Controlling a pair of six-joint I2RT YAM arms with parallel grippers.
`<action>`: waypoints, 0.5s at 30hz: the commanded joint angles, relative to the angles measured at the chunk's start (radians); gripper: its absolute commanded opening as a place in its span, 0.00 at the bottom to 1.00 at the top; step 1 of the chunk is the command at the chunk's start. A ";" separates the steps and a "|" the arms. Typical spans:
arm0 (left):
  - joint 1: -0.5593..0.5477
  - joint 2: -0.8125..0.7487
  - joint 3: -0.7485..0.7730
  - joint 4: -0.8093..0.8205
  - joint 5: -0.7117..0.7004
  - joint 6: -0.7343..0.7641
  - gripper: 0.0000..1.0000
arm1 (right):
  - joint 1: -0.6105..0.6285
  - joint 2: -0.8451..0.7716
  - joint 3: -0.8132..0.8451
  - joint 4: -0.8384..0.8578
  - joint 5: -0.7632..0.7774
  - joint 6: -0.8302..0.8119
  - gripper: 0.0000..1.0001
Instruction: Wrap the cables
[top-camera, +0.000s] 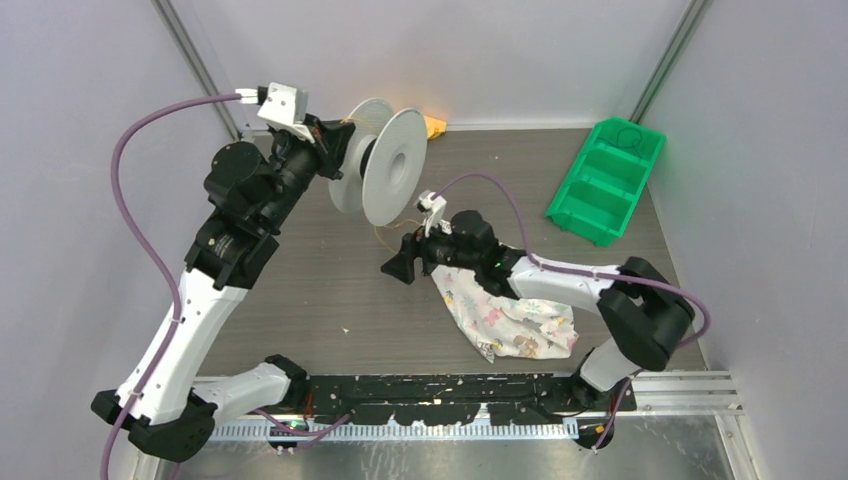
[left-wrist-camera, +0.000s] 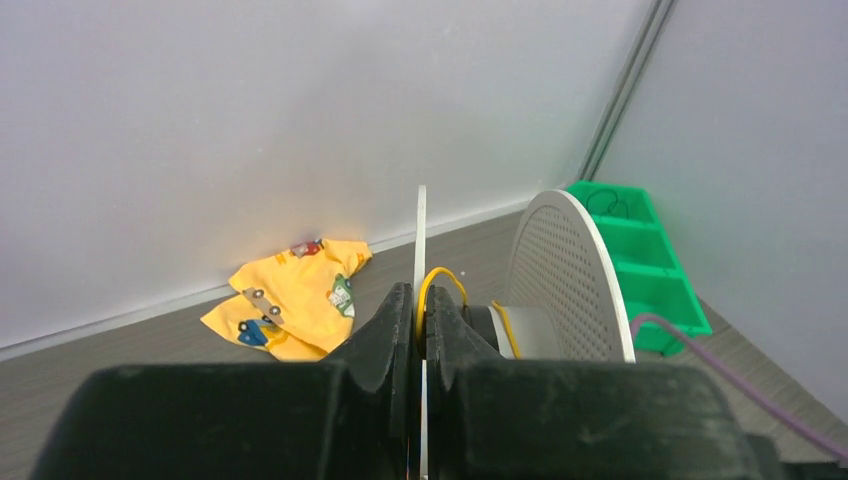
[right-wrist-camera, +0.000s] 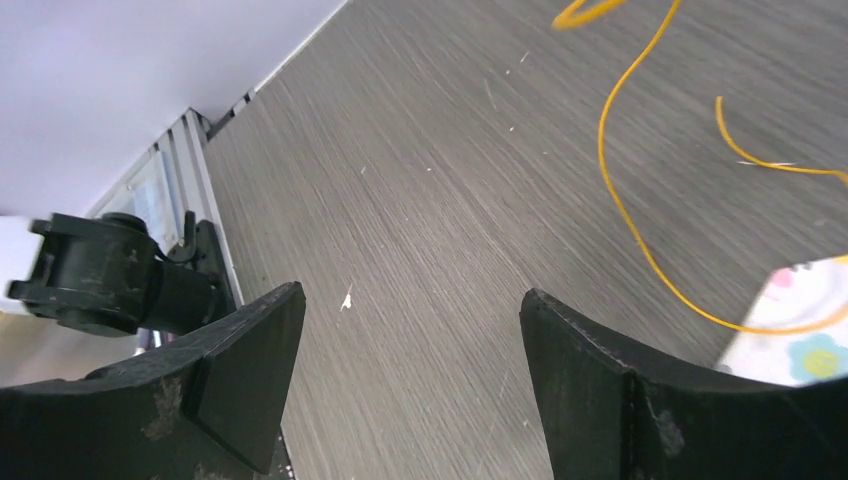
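Okay, left gripper (left-wrist-camera: 421, 310): pressed together on the thin left rim of the spool (top-camera: 392, 165), holding it up in the air, high above the table (top-camera: 320, 290). One bit of the cable (right-wrist-camera: 602, 130) loops over the spool's hub just beside the left fingers. The rest trails from the spool's front onto the table in loose curves. Right gripper (right-wrist-camera: 408, 330): in front of the spool, low over the table, jaws spread wide, nothing between them. The cable lies beyond its fingers, not touched. Patterned cloth (top-camera: 510, 315) is under the right arm; green bin (top-camera: 605, 180) sits right of the spool. Step, as I read it: spool held up, right arm set to pick up slack, most winding not done. Next move calls for a precise pinch on the string-thin cord, then leading it round the hub, clear of the cloth.
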 joint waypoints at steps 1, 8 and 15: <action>0.006 -0.039 0.072 0.131 -0.039 -0.038 0.00 | 0.043 0.093 0.039 0.221 0.098 -0.017 0.84; 0.006 -0.050 0.120 0.095 -0.036 -0.031 0.00 | 0.051 0.260 0.116 0.313 0.160 -0.029 0.84; 0.007 -0.066 0.149 0.075 -0.041 -0.014 0.00 | 0.051 0.407 0.191 0.333 0.211 -0.050 0.84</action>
